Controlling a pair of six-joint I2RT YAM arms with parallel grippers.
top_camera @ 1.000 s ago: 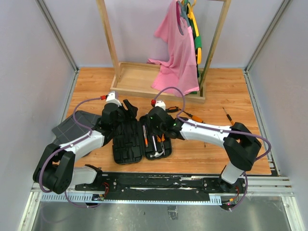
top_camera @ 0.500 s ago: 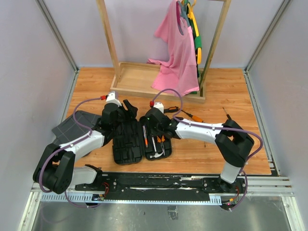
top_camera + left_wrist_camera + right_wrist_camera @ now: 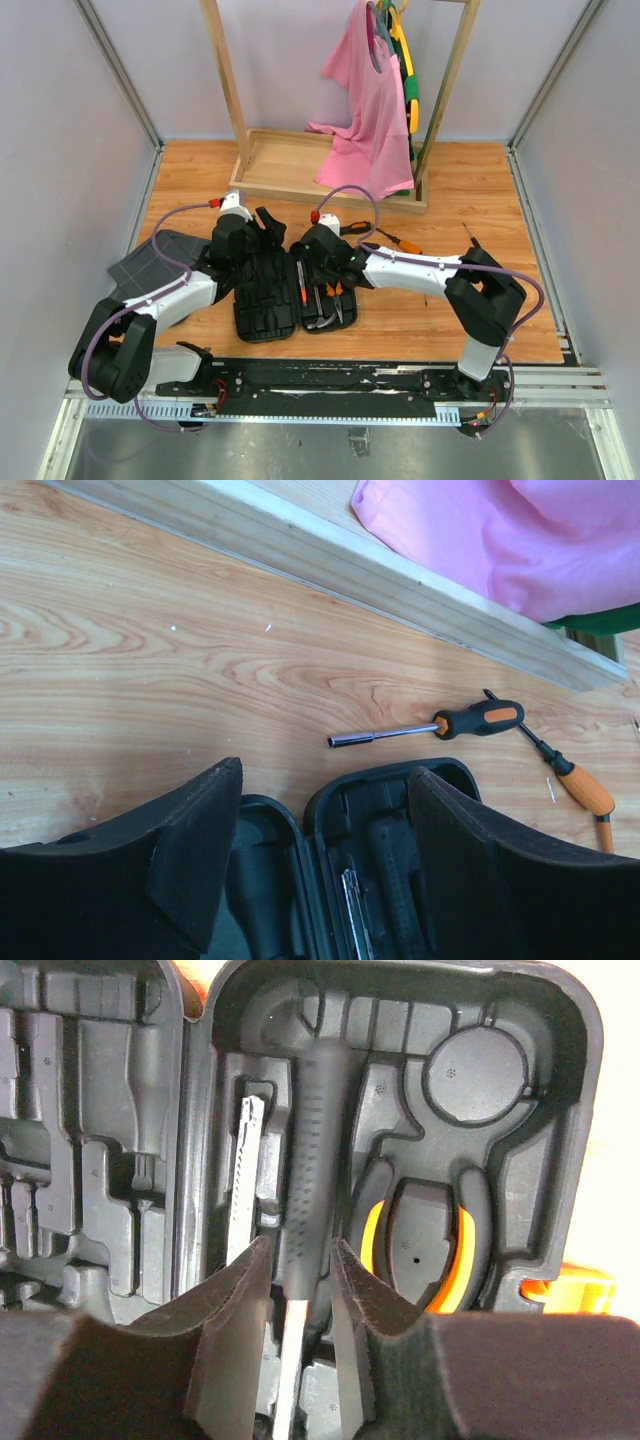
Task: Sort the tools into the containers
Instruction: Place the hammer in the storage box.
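The case is laid open on the wooden surface, in front of the two arms, with its two halves side by side. In the right half the hammer is seated in a moulded slot, and its black ribbed handle points to the far end of the case. The right gripper is held low over this half, with its fingers placed one on each side of the handle and only a very narrow gap left between them. Whether the handle is really pressed by them cannot be told from the pictures. Just beside the hammer, the pliers are seen in their own slot, with the orange of the handles showing, and a thin steel strip is seen in the slot on the other side. The left half of the case is shown with bare slots. The left gripper is held above the far end of the case, with its fingers spread wide and nothing between them. Beyond the case, two screwdrivers are lying on the surface, near each other, one with a black-and-orange handle and one with an orange handle. A third one is lying well apart, to the right.
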